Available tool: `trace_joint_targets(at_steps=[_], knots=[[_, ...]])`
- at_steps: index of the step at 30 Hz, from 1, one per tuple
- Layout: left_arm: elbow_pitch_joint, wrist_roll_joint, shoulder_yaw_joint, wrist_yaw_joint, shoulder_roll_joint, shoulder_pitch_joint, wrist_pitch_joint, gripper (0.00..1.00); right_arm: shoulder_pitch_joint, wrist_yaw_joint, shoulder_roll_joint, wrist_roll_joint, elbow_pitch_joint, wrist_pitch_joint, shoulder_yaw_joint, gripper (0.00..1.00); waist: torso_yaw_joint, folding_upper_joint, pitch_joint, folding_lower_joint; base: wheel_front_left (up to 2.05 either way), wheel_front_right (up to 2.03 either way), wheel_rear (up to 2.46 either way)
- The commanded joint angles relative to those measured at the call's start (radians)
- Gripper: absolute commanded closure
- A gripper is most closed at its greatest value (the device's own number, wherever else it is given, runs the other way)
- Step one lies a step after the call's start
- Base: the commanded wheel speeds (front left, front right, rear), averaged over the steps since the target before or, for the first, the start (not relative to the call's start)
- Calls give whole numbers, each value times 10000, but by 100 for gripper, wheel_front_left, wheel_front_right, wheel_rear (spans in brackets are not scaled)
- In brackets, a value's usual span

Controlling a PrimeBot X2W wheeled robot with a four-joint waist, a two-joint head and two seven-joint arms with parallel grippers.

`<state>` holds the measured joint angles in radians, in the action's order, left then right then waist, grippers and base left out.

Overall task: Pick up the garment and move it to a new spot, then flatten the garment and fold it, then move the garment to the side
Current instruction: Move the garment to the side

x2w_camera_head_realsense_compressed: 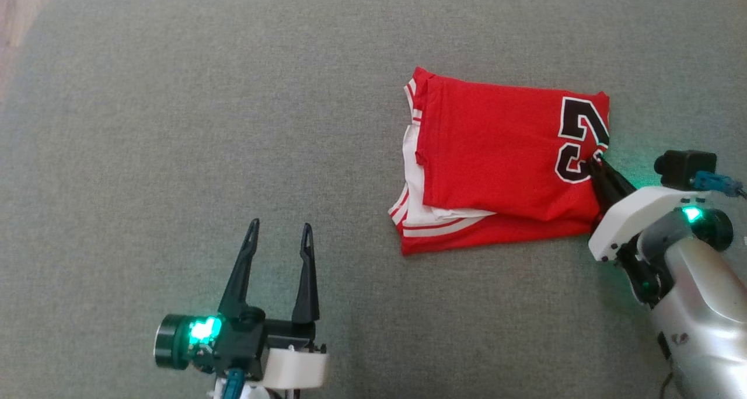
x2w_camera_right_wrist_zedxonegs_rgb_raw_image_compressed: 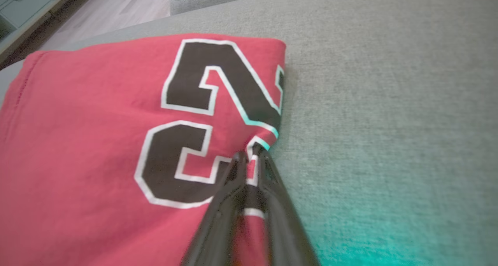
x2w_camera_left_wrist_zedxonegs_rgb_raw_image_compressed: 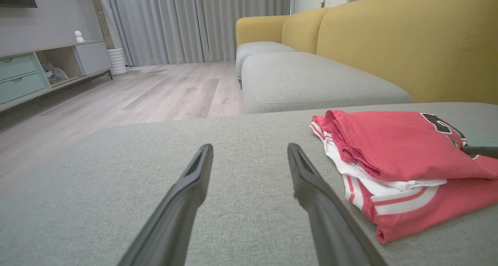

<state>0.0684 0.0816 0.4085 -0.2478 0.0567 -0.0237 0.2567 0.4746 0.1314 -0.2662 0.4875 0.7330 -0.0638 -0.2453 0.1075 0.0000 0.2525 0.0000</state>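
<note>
The garment point(x2w_camera_head_realsense_compressed: 496, 160) is a red jersey with white trim and black numbers, folded into a rectangle on the grey cushion, right of centre. My right gripper point(x2w_camera_head_realsense_compressed: 599, 164) is at its right edge, and in the right wrist view the right gripper point(x2w_camera_right_wrist_zedxonegs_rgb_raw_image_compressed: 251, 157) has its two fingers pinched together on the fold of the garment point(x2w_camera_right_wrist_zedxonegs_rgb_raw_image_compressed: 97, 141) beside the numbers. My left gripper point(x2w_camera_head_realsense_compressed: 279, 231) stands open over bare cushion at the lower left, well apart from the jersey. In the left wrist view the left gripper point(x2w_camera_left_wrist_zedxonegs_rgb_raw_image_compressed: 249, 151) has spread fingers and the garment point(x2w_camera_left_wrist_zedxonegs_rgb_raw_image_compressed: 400, 157) lies to their right.
The grey cushion point(x2w_camera_head_realsense_compressed: 204, 125) spreads wide to the left and front of the jersey. A yellow sofa back point(x2w_camera_left_wrist_zedxonegs_rgb_raw_image_compressed: 408, 36) rises behind it, with another grey seat point(x2w_camera_left_wrist_zedxonegs_rgb_raw_image_compressed: 311, 79) beyond. Wooden floor point(x2w_camera_left_wrist_zedxonegs_rgb_raw_image_compressed: 155, 91), a low cabinet point(x2w_camera_left_wrist_zedxonegs_rgb_raw_image_compressed: 39, 71) and curtains lie farther off.
</note>
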Motion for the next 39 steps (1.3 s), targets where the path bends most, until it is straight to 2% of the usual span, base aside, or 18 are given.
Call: trace_joint_targets(at_steps=[1,4,5,8,13,19,23,24,25,29,31,32,39], knots=[[-255,47,-237,-131,-63,-261,51,0,-116,-7,-78,129,-61,35,-331,100,-10,0,51,0,0,0,0],[-413,49,-297,-306,-63,-272,51,0,-38,-7,-579,229,-209,512,-493,100,-192,0,169,0,0,0,0],[-525,168,-311,-295,-64,-298,51,0,50,-7,-1016,114,-310,791,-541,100,-379,0,277,0,0,0,0],[-1237,547,-533,-383,-64,-418,51,0,270,-7,-1739,-139,-477,1074,-437,100,-755,0,520,0,0,0,0],[-1610,692,-681,-126,-64,-553,51,0,601,-7,-3001,-244,-874,1041,26,100,-1403,0,991,0,0,0,0],[-1723,420,-636,171,-64,-1062,51,0,1138,-7,-4733,-719,-1253,790,957,100,-1891,0,1725,0,0,0,0],[-1856,382,-492,366,-64,-1465,51,0,1384,-7,-5492,-1005,-1442,600,2144,100,-1988,0,2204,0,0,0,0],[-1877,372,-457,390,-64,-1549,51,0,1417,-7,-5604,-1143,-1449,565,2498,58,-1981,0,2293,0,0,0,0],[-1877,380,-421,412,-64,-1625,51,0,1416,-7,-5655,-1271,-1491,513,2799,0,-1962,0,2358,0,0,0,0],[-1776,510,-292,481,-64,-1812,51,0,1084,-7,-5286,-1759,-1923,361,3701,0,-1795,0,2299,0,0,0,0],[-1692,592,-265,471,-64,-1805,51,0,707,-7,-4810,-2014,-2295,322,3809,0,-1664,0,2090,0,0,0,0],[-1692,592,-265,471,-64,-1805,51,0,707,-7,-4810,-2014,-2295,322,3809,0,-1664,0,2090,0,0,0,0],[-1291,795,-258,426,-64,-1384,51,0,-915,-7,-2331,-2432,-3382,619,3126,0,-960,0,794,0,0,0,0]])
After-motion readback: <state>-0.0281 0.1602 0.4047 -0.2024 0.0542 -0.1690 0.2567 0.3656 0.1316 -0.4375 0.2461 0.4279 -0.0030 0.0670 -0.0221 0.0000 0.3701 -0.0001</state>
